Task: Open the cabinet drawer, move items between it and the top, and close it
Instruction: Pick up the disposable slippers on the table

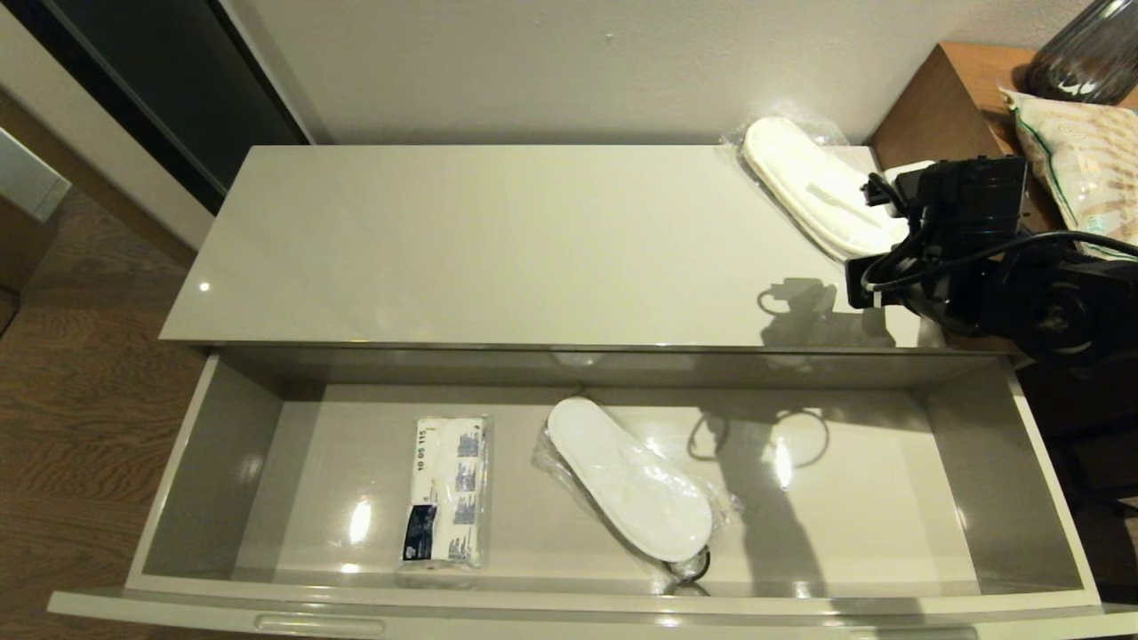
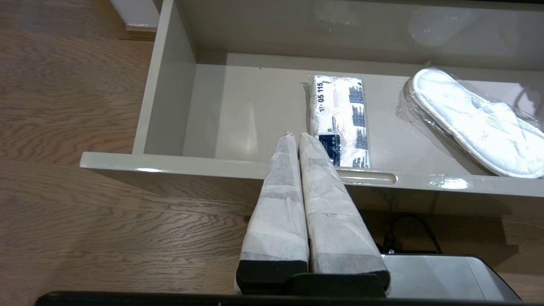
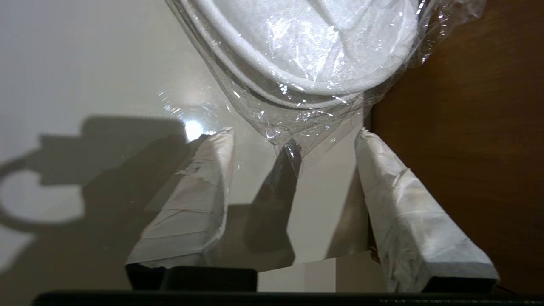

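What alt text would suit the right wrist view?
The right end effector, fingers open, sits above the glossy top, facing a bagged slipper pack. The bag's twisted tail lies between the fingers; a brown side table adjoins.

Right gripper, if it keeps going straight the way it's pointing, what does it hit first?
Most likely the bagged slippers on the top: the open right gripper points straight at the bag's gathered plastic end just ahead. Depth is hard to judge.
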Tool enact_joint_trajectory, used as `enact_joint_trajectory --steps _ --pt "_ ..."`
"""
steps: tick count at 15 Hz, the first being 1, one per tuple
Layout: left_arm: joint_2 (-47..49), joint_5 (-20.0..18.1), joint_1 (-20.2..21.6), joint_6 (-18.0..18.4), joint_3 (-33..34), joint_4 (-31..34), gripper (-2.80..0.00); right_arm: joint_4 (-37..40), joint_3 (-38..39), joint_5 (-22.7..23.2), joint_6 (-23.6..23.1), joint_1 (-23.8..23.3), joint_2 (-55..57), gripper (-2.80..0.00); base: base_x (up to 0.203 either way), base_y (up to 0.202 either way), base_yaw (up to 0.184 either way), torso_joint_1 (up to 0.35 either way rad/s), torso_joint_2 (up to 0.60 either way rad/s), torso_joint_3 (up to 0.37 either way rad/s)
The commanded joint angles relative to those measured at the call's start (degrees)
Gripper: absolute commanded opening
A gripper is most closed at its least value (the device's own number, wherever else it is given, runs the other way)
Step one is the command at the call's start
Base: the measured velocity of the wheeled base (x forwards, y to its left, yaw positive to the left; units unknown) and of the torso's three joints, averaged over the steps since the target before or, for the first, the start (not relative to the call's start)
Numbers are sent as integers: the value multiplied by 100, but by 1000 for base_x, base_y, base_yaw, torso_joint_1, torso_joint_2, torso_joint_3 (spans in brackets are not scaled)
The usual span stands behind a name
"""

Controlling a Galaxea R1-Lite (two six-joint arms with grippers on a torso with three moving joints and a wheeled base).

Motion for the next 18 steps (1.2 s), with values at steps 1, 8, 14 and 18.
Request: enact_joint_trajectory --steps 1,8,14,18 --pt "-1 2 -4 -2 0 -2 -280 -141 -103 0 -288 13 197 0 0 0 0 0 0 0" --pt "-1 -6 -4 -2 0 -2 -280 -1209 -696 -74 -901 51 726 0 0 0 0 0 0 0" --pt "-1 2 -4 -2 0 -2 -280 -1319 -1116 -31 -875 -251 1434 0 0 0 0 0 0 0" --pt "-1 -5 -4 -2 0 -2 -280 -1867 -1700 -46 -941 -562 2145 0 0 0 0 0 0 0"
